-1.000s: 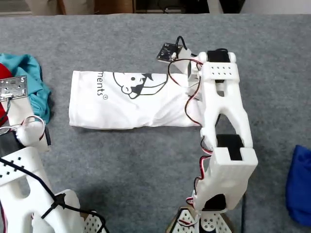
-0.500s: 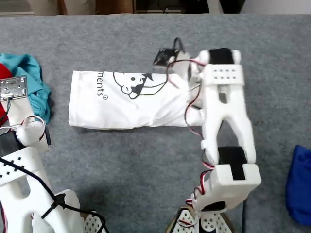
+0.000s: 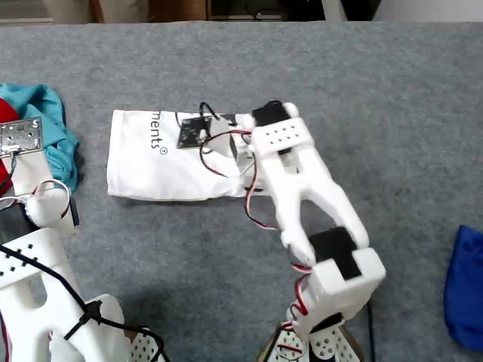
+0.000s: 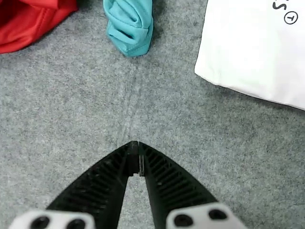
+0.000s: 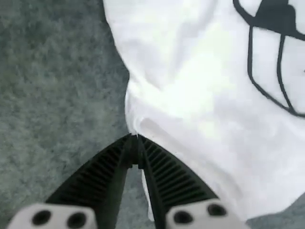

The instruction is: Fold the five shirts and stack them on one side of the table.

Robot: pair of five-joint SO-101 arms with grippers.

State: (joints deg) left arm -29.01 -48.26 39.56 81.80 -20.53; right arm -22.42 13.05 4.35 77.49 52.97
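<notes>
Folding the white shirt (image 3: 147, 166) in half was, as we judged it, the step in hand. The right gripper (image 5: 134, 141) sat with its jaws together, apparently pinched on the shirt's edge, and it hung over the right end of the strip of cloth that lay across the far centre of the table (image 3: 392, 83). To do this well we thought the held end should be carried low and flat to meet the printed end, edge on edge, and let go only once the two layers lay squared. A high or slanted carry would likely drag the lower layer and leave a skewed fold.

The left gripper (image 4: 134, 149) had its jaws together on nothing, above bare table near the teal shirt (image 4: 129, 24), the red shirt (image 4: 33, 19) and a corner of the white shirt. We reckoned that it could pin that corner if the layer slid.

As for room, the shirt's printed end lay close to the teal shirt at the table's left side, apart from it by a strip of grey. Bare table stretched across the near centre and the far right, and a blue shirt (image 3: 464, 286) sat at the right edge, well apart from the right arm (image 3: 302, 188). The left side seemed to us the natural place for the stack.
</notes>
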